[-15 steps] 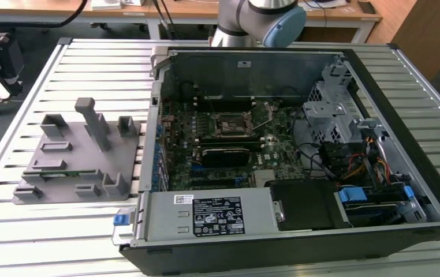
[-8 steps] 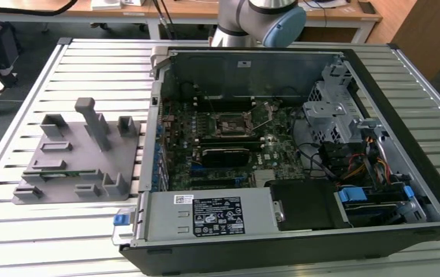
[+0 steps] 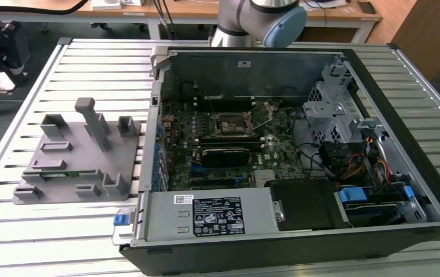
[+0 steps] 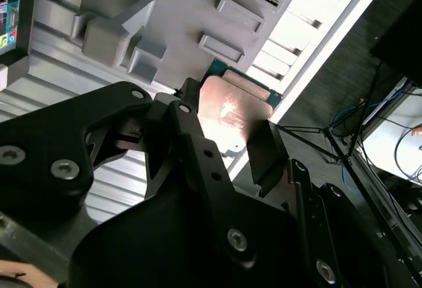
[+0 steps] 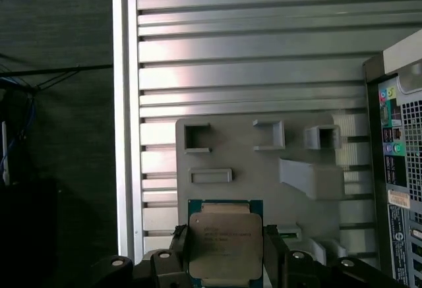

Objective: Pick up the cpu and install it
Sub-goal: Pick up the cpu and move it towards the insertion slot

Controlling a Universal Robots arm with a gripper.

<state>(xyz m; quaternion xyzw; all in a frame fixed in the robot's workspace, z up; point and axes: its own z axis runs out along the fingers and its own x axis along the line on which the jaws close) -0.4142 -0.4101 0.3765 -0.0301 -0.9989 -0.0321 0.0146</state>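
One slatted desk [image 3: 104, 75] carries everything. The open case [image 3: 282, 254] takes up most of the side on the exterior view's right, with the bare socket [image 3: 230, 122] on the board inside it. The grey holder [image 3: 66, 150] lies by the desk's edge on the exterior view's left.

In both wrist views the tool [image 5: 224, 254] hangs well above the holder, close to that desk edge. It is clamped on the cpu [image 5: 225, 242], with one black finger [image 5: 271, 252] against each of two opposite sides. The chip is lifted clear of the holder and sits flat between the fingers, its metal top toward the first wrist camera and a thin green rim showing around it.

The cpu looks light, thin and stiff, so weight should be no trouble. Its smooth metal lid would likely slide under a loose grip, and its underside is probably delicate. The side edges, where the tool has it now, seem the right place to hold it, kept level.
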